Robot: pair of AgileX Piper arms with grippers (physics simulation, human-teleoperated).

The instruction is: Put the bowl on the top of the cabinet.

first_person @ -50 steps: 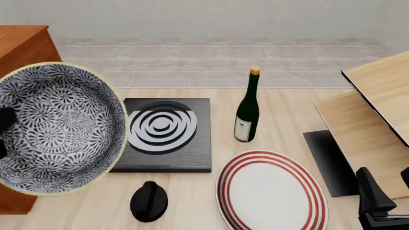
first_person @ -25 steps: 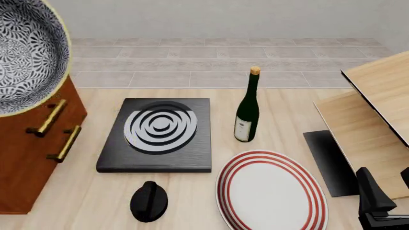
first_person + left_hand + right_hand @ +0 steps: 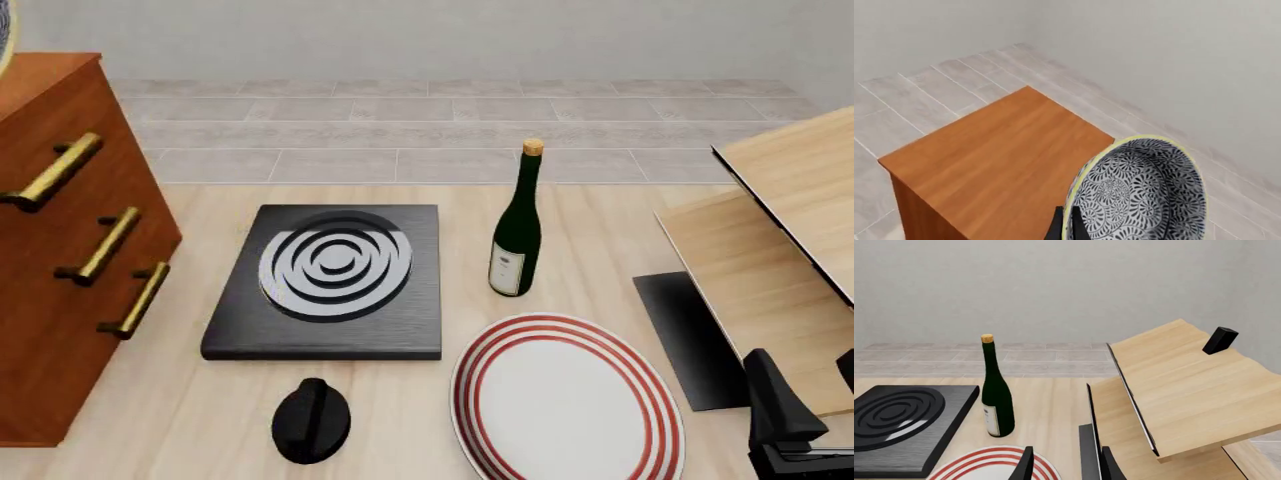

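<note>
Since half a second ago, bowl has risen almost out of the front view; now pinched at its rim in the left jaws, tilted, above the cabinet top's edge. Step: carry. Next: centre over cabinet, level, lower, release. Right jaws slightly parted, empty.

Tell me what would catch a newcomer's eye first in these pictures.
First, the bowl with its dense dark blue-and-white pattern, held on edge in the left gripper above the cabinet, whose reddish-brown top lies bare beneath it. On the table, the large red-ringed plate lies nearest the arms, with the dark green bottle upright beyond it beside the black slab with white rings.
</note>
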